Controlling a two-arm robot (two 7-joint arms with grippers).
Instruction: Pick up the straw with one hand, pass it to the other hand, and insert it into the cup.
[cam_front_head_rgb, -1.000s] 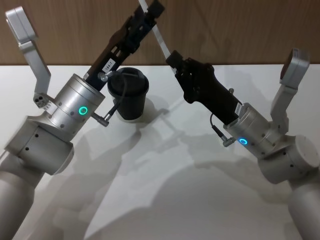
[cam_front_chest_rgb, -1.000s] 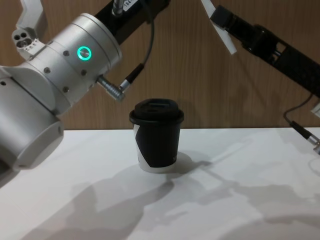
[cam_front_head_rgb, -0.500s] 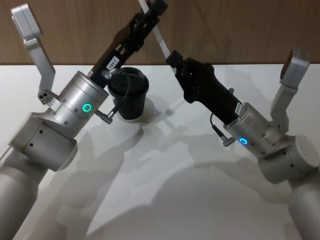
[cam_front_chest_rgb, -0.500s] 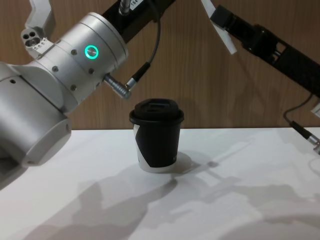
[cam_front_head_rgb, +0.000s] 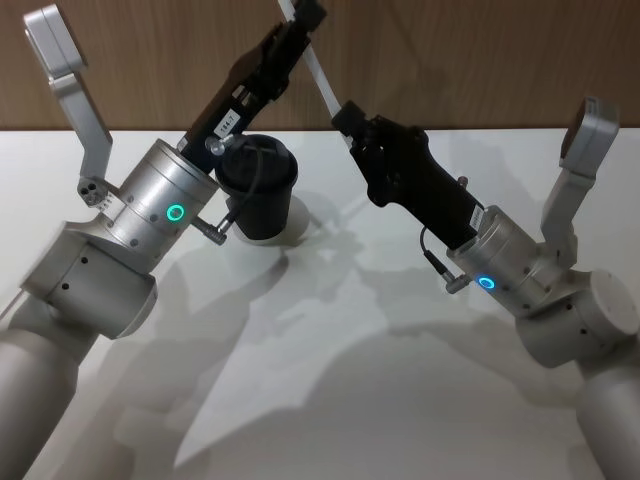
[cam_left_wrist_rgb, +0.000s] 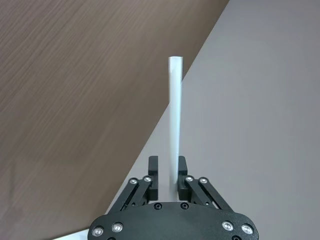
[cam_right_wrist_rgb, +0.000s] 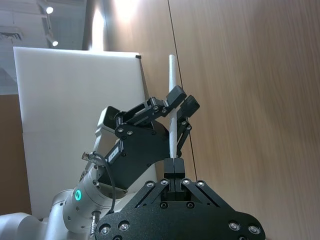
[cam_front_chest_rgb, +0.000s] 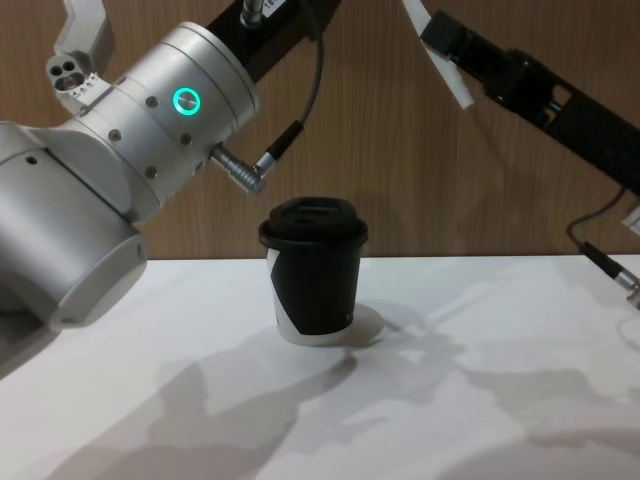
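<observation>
A: Head view, top centre: left claw (cam_front_head_rgb: 303, 17) has a finger on each side of the straw (cam_front_head_rgb: 322, 80); right claw (cam_front_head_rgb: 346, 118) clamps the lower end. The cup (cam_front_head_rgb: 258, 190) stands on the counter (cam_front_head_rgb: 400, 340), left of centre.
B: Left wrist view: a gap shows beside the straw (cam_left_wrist_rgb: 175, 115), so the left claw is open. Right wrist view: right claw (cam_right_wrist_rgb: 174, 167) is closed on the straw. Chest view: cup at centre, straw upper right, well above it
</observation>
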